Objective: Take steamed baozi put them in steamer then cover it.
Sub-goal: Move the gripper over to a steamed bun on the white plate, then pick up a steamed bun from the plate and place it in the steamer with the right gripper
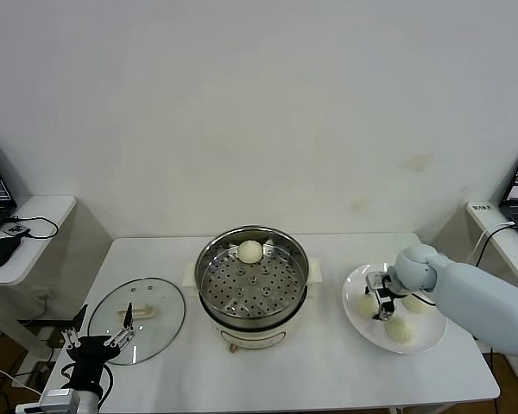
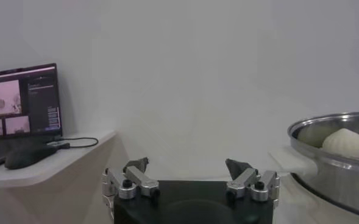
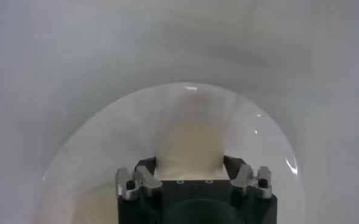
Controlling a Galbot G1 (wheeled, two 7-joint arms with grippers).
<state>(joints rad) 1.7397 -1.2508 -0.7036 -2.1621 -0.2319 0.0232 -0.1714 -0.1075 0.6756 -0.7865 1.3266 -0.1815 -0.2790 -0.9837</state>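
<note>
White wall backs the tabletop (image 1: 328, 362). Right end effector (image 1: 382, 302) is down on the plate (image 1: 354, 315), fingers closing around a baozi (image 3: 188, 146) between them; two more lie just beside. Squeeze gently, lift straight. Left end effector (image 1: 99, 338) hangs spread beside the lid (image 1: 155, 297). Only the head view shows the steamer (image 1: 252, 289) whole, one bun inside.

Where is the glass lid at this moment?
In the head view the glass lid lies flat on the table's left side, left of the steamer, with the open left pincer at its near edge.
</note>
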